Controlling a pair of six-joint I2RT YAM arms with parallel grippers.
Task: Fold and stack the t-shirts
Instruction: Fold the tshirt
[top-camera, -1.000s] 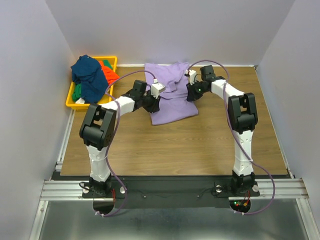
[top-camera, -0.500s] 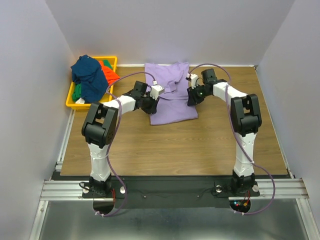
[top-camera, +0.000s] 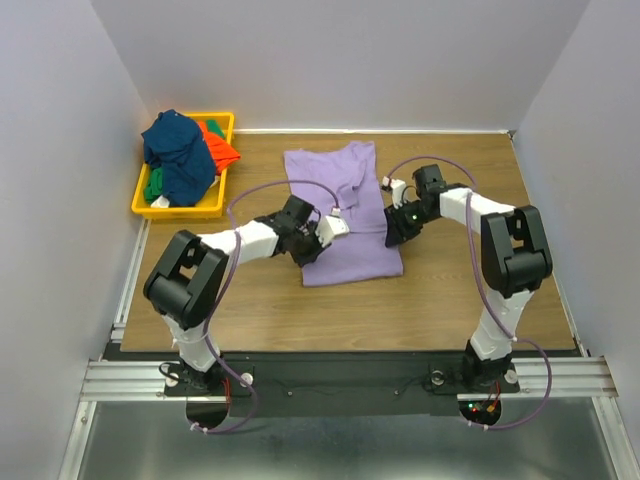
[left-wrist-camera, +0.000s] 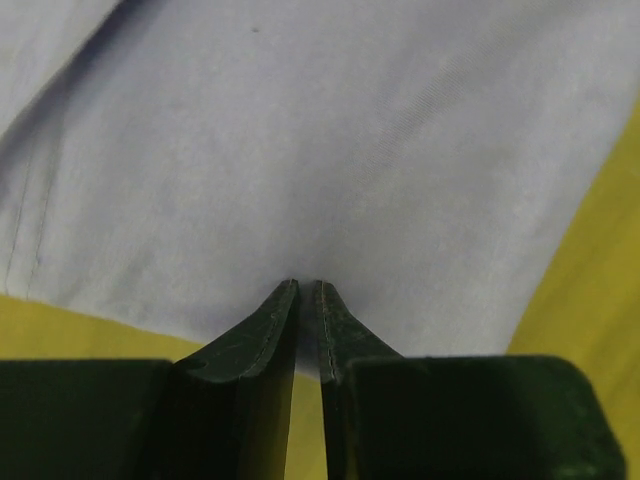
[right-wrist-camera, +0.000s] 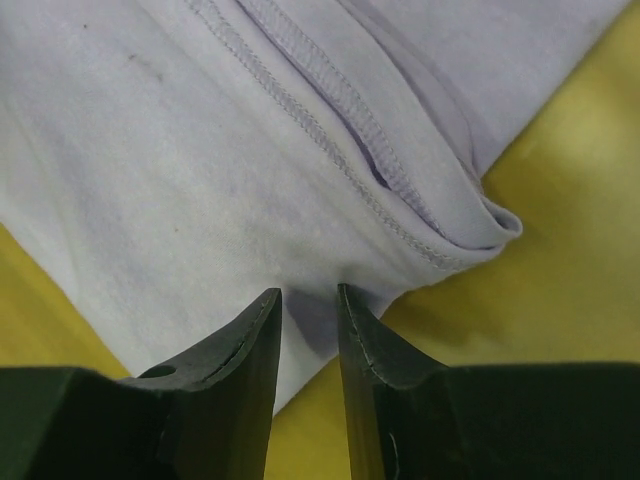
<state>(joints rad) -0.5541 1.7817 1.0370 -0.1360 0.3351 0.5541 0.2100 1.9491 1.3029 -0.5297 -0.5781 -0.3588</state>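
The t-shirts are in two places. A navy t-shirt (top-camera: 178, 150), an orange-red t-shirt (top-camera: 218, 140) and a green t-shirt (top-camera: 153, 186) are heaped in the yellow bin (top-camera: 185, 211) at the table's (top-camera: 300, 320) far-left corner. The lavender t-shirt (top-camera: 355, 245) lies on its own mid-table, toward the far edge, part folded and with nothing stacked on it.

Your left gripper (left-wrist-camera: 308, 288) is at the lavender shirt's left edge. Its fingers are drawn almost together, with a sliver of cloth in the slit, so I judge it has a pinch on the fabric. The bite is at the very tips and very shallow. Pull sideways or lift fast and the cloth could slide out, dropping that side.

The shirt body between the arms lies fairly flat, but its far end is bunched around the collar and sleeve. If one arm moves ahead of the other, the panel will skew and the crease will run crooked.

Your right gripper (right-wrist-camera: 308, 292) is at the right edge, beside a hemmed corner where several layers overlap. Its fingers stand narrowly apart with cloth between the tips. You cannot tell from here whether they grip it or only straddle it. If they hold just the top layer, the layers underneath will stay on the table and the fold will open. Check both holds before you carry the edge over.
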